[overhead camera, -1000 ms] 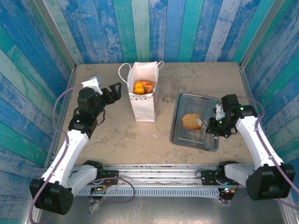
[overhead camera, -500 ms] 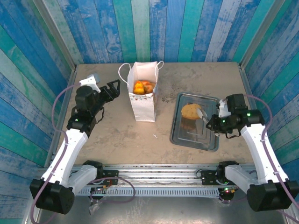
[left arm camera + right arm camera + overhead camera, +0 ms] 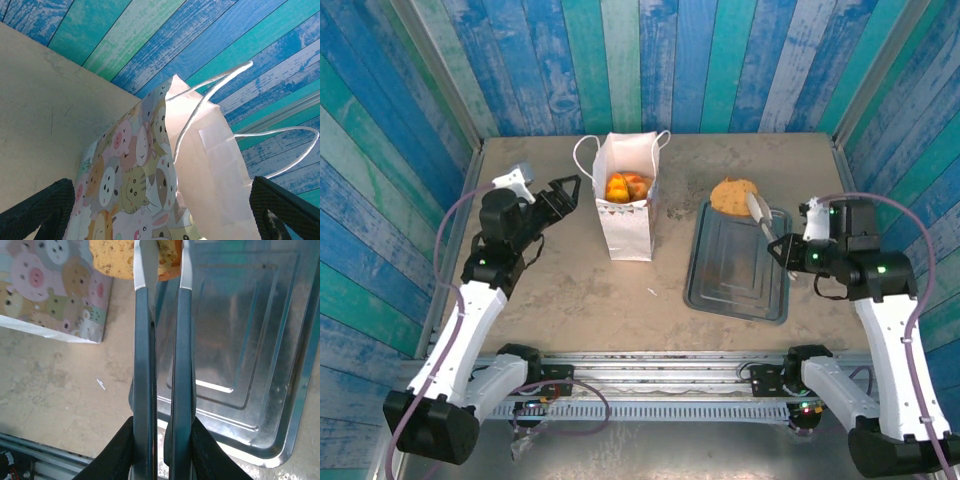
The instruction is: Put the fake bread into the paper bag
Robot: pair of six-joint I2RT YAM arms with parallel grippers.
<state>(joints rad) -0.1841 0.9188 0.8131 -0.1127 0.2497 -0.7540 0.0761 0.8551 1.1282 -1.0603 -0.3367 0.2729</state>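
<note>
The white paper bag [image 3: 625, 225] stands upright at the table's middle, with orange pastries [image 3: 628, 186] inside its open top. My right gripper [image 3: 790, 250] is shut on a pair of metal tongs [image 3: 760, 212]. The tongs pinch a round golden-brown piece of fake bread [image 3: 733, 195], held in the air over the far edge of the tray [image 3: 740, 270]. In the right wrist view the tongs [image 3: 162, 340] run up from my gripper [image 3: 162, 440] to the bread [image 3: 115, 260]. My left gripper [image 3: 565, 195] is open beside the bag's left side; the bag [image 3: 150, 165] stands just beyond its spread fingers [image 3: 35, 210].
The grey metal tray [image 3: 250, 340] lies right of the bag with nothing on it. The bag's side shows cartoon animal faces [image 3: 55, 290]. Blue and green plank walls close in the table at the back and both sides. A small white scrap [image 3: 651, 292] lies near the tray.
The right arm has lifted the bread off the tray with the tongs and carried it up and toward the far edge. The left gripper has shifted slightly by the bag.
</note>
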